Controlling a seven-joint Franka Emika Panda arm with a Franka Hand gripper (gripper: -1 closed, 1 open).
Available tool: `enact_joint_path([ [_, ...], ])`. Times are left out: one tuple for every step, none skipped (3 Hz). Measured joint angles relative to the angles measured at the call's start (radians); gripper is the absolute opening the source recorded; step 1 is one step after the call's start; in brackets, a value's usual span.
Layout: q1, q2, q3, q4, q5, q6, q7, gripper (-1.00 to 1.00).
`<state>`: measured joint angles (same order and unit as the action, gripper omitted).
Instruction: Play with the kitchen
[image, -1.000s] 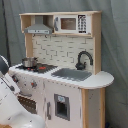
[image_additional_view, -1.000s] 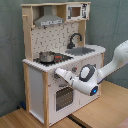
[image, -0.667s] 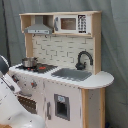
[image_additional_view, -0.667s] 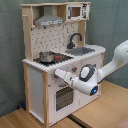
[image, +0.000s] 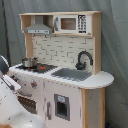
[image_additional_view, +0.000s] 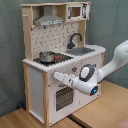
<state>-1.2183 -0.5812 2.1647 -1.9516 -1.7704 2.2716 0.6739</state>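
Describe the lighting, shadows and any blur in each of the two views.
In the first exterior view, light is soft and even on the kitchen, with mild shade under the hood; the robot arm at the lower left is a blurred white mass. In the second exterior view, light is equally flat, the arm casts little shadow on the oven door, and edges look soft.

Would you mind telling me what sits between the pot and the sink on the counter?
In both exterior views, only the bare stovetop lies between pot and sink.
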Motion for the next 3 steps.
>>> enact_joint_path([
  [0.000,-0.001,0.000,0.000,-0.015,-0.001,-0.120,-1.00],
  [0.000,-0.003,0.000,0.000,-0.030,-0.003,-0.221,-1.00],
  [0.001,-0.007,0.000,0.000,-0.049,-0.007,-0.337,-1.00],
])
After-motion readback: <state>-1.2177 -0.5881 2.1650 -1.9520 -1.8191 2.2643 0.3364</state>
